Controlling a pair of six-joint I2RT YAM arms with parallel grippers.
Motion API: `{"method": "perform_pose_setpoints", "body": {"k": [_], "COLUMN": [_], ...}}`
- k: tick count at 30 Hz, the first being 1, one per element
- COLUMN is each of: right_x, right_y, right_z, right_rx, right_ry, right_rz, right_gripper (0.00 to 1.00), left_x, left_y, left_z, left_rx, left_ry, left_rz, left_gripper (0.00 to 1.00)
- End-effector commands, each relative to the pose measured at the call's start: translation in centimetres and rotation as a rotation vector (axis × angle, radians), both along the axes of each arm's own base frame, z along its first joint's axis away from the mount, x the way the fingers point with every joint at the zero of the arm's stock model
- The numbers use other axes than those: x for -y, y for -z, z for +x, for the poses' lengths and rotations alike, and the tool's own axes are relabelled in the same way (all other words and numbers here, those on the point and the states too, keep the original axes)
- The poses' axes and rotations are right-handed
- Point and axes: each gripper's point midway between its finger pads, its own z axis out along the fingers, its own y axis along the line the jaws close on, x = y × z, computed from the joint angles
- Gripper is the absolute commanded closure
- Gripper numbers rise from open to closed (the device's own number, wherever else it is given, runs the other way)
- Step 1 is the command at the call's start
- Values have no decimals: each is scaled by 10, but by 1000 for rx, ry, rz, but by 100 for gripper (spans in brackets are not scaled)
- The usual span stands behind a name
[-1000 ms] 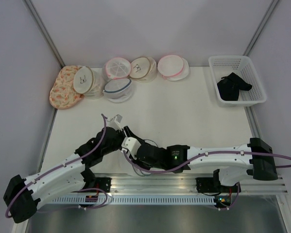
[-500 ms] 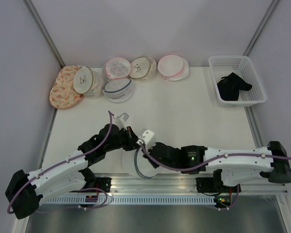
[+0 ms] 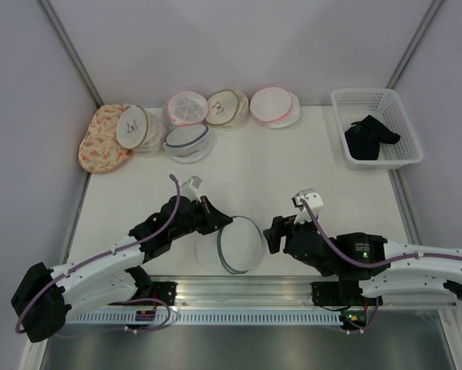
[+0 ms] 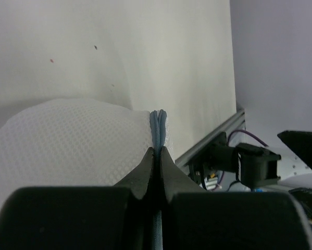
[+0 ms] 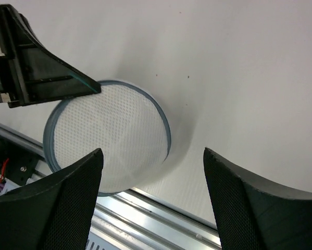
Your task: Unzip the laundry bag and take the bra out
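The laundry bag (image 3: pixel 238 245), round white mesh with a grey-blue zipper rim, sits near the table's front edge. My left gripper (image 3: pixel 219 222) is shut on that rim at the bag's upper left. In the left wrist view the rim (image 4: pixel 157 125) runs straight into the closed fingertips of the left gripper (image 4: pixel 158 152). My right gripper (image 3: pixel 271 234) stands open just right of the bag, touching nothing. The right wrist view shows the bag (image 5: pixel 109 135) lying ahead of and below the right gripper (image 5: pixel 151 156). A black bra (image 3: pixel 369 139) lies in the white basket (image 3: pixel 404 123). The bag's inside is hidden.
Along the back stand several other mesh bags: a second grey-blue-rimmed one (image 3: pixel 187 142), pink-rimmed ones (image 3: pixel 275 106) and beige-rimmed ones (image 3: pixel 134 127). A patterned orange pouch (image 3: pixel 99 139) lies at the back left. The metal rail (image 3: pixel 238 297) borders the front edge.
My right gripper has let go of the bag, opened wide and drawn back to the right. The left gripper has shut on the rim, and the bag now lies uncovered.
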Motion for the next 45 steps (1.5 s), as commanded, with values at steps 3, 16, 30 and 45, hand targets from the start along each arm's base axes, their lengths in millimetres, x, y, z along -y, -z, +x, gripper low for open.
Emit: {"method": "perform_pose_setpoints", "body": {"k": [3,16,30,45], "right_x": [16,23,17,1], "right_y": [18,14,26,32], "right_z": [5,3,-13,-22], "right_rx": [-22,5,-21,-67], "right_ry": [98,56,-80,-149], "right_rz": [-2,12,15,-41], "right_gripper": [17,15,11,7], "left_x": [-23,-232,-436,-496], "left_y": [-26,8,33,16], "left_z": [52,114,-2,-10], "left_rx": [98,-103,-326,-416], "left_ry": [-235,-897,-1866,-2149], "left_rz": [47,107,201,244], "left_gripper": [98,98,98,98]}}
